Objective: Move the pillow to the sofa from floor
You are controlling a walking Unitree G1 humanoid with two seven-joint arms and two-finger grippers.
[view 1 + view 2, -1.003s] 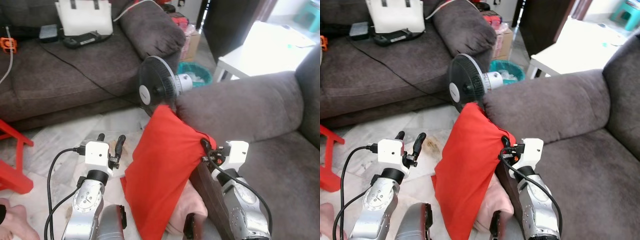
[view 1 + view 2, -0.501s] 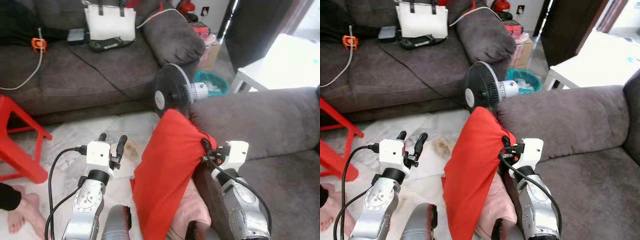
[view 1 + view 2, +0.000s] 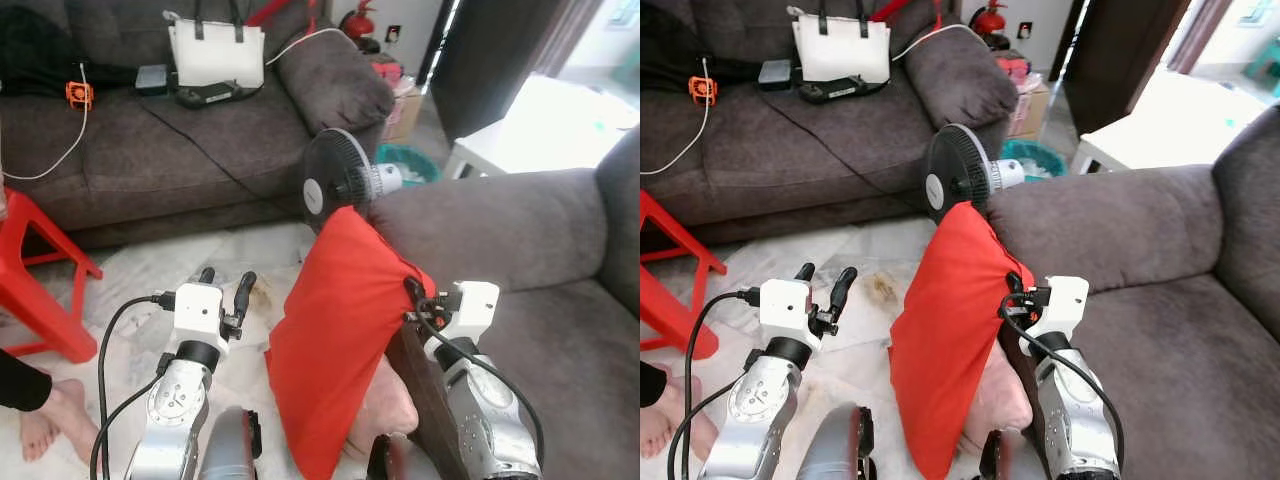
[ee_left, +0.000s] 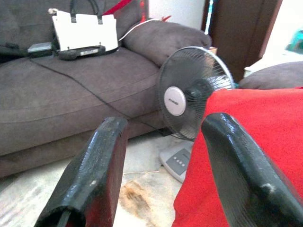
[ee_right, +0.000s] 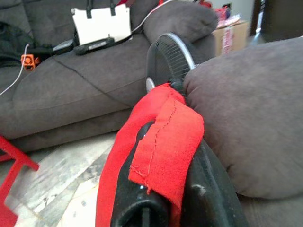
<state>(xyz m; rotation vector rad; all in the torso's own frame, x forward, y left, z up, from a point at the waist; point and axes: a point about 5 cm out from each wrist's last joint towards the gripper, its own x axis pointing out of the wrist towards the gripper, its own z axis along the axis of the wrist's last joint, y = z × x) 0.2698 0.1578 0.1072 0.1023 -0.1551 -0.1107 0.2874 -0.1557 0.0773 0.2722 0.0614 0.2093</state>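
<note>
A red pillow (image 3: 345, 330) hangs off the floor in front of me, its top corner pinched in my right gripper (image 3: 412, 290), which is shut on the fabric (image 5: 163, 142). It hangs beside the arm of the dark grey sofa (image 3: 500, 225) on my right, whose seat (image 3: 580, 360) lies just right of the gripper. My left gripper (image 3: 222, 283) is held up to the left of the pillow, open and holding nothing; its two black fingers (image 4: 94, 175) frame the pillow edge (image 4: 246, 137) and the fan.
A black standing fan (image 3: 340, 180) stands just behind the pillow. A second grey sofa (image 3: 150, 150) at the back holds a white bag (image 3: 215, 55) and cables. A red stool (image 3: 35, 270) and a person's bare foot (image 3: 45, 425) are at left. A pink part of the pillow hangs out of the red cover.
The view has shifted only slightly. The pillow stays gripped in my right gripper a little higher up; the left gripper has moved a little too.
</note>
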